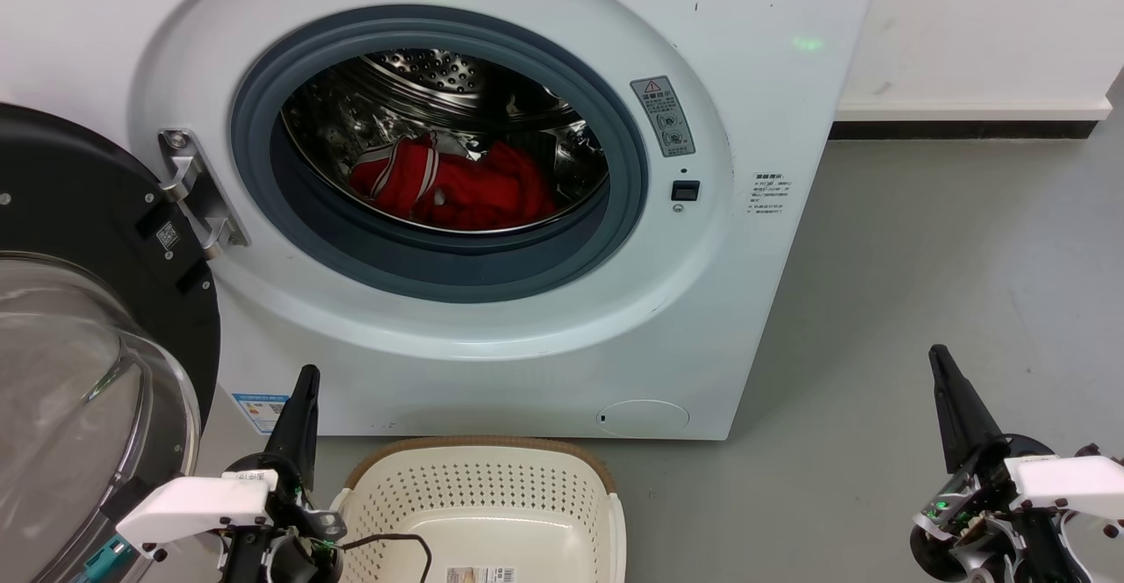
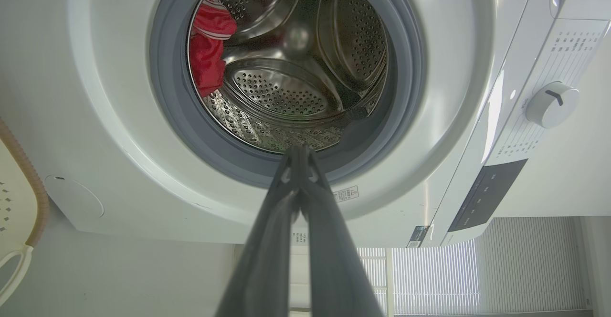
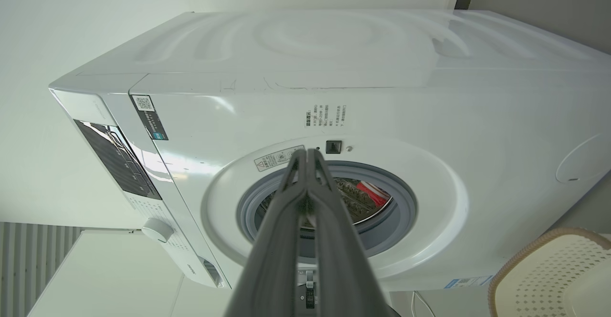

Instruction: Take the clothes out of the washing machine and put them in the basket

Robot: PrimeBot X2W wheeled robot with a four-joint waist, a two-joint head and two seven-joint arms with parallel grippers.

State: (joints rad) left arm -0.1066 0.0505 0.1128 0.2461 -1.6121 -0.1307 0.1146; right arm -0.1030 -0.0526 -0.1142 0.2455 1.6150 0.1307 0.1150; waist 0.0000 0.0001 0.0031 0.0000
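Left arm pose: the left gripper (image 1: 306, 379) sits low at the lower left of the head view. Its fingers point up at the front of the washing machine (image 1: 773, 82), between the open door (image 1: 88, 214) and the basket (image 1: 479, 445), well short of the porthole.
Left pincer: the two dark fingers are pressed together to the tips, with nothing between them.
Right arm pose: the right gripper (image 1: 938, 356) is at the lower right over grey floor (image 1: 922, 258), well to the right of the machine. Its fingers lean up and slightly left.
Right pincer: closed to the tips and empty.
Clothes: the clothes (image 1: 457, 183) are a red heap with white striped trim lying on the bottom of the steel drum (image 1: 421, 65), behind the grey rubber ring (image 1: 439, 271). Neither gripper touches them.
Basket: it stands on the floor just in front of the machine, below the porthole. A printed label (image 1: 479, 574) lies on its bottom and a black cable (image 1: 395, 537) crosses its left side.
Head view adds: the glass door swung out to the left on its metal hinge (image 1: 198, 192), and both arms together.
Left wrist view adds: a look deep into the drum at its paddles, and the control dial (image 2: 551, 104).
Right wrist view adds: the machine's embossed side panel (image 3: 358, 35), with a sliver of red through the porthole.
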